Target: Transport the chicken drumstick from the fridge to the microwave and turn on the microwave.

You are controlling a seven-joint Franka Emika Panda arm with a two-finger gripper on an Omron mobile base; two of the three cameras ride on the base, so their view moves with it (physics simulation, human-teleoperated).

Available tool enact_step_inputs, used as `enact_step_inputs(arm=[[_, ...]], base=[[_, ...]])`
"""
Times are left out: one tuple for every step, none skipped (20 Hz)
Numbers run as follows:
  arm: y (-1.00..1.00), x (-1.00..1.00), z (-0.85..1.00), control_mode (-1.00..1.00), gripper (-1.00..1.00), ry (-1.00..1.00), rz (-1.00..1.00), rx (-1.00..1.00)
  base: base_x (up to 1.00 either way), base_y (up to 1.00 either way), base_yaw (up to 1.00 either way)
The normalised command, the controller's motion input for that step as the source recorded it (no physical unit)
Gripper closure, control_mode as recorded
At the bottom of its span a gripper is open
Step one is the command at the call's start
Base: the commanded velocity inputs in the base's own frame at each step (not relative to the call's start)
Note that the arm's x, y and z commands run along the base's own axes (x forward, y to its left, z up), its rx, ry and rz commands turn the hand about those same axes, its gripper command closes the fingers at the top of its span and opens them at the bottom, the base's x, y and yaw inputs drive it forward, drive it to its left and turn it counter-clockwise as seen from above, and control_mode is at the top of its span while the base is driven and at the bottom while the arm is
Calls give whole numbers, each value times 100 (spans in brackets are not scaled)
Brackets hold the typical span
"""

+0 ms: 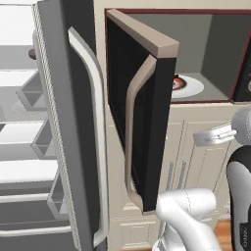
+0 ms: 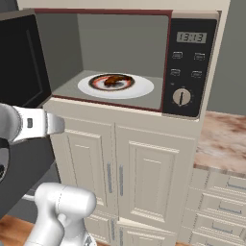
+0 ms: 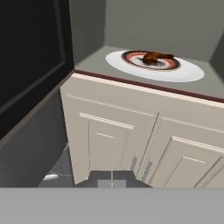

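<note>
The chicken drumstick [image 2: 114, 79], small and reddish-brown, lies on the white round plate [image 2: 139, 89] inside the open microwave [image 2: 125, 43]. In the hand view the drumstick [image 3: 153, 57] rests on the plate [image 3: 188, 72], above and beyond the hand. The microwave door [image 1: 142, 112] is swung wide open, its black glass facing left. My gripper [image 2: 60, 124] hangs below the microwave's left front corner, before the cabinets, apart from door and plate. Its fingers look pressed together and hold nothing. The fridge [image 1: 73, 122] stands open at the left, with white shelves [image 1: 22, 132].
Cream cabinet doors [image 2: 120, 168] fill the space under the microwave. The control panel [image 2: 190, 62], with a clock and round knob [image 2: 181, 97], sits right of the cavity. A marbled counter [image 2: 223, 139] extends right. The fridge door's long handle [image 1: 95, 127] is close to the microwave door.
</note>
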Motion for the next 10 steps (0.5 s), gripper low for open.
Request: enact_step_inputs(arm=[[24, -46, 0, -100, 100, -6, 1, -11], [28, -39, 0, -100, 100, -6, 3, -11], [27, -43, 0, -100, 100, -7, 3, -10], [29, -38, 0, -100, 100, -6, 3, -10], [36, -34, 0, -100, 100, -4, 0, -10], [35, -34, 0, -100, 100, -6, 0, -9], [33, -34, 0, -100, 100, -4, 0, -7], [32, -36, 0, -100, 100, -3, 0, -6], [31, -36, 0, -100, 100, -4, 0, -6], [28, -41, 0, -100, 100, -5, 2, -5]], base=[[0, 0, 0], [0, 0, 0], [0, 0, 0], [0, 0, 0], [0, 0, 0], [0, 0, 0], [0, 0, 0], [0, 0, 0], [0, 0, 0], [0, 0, 0]])
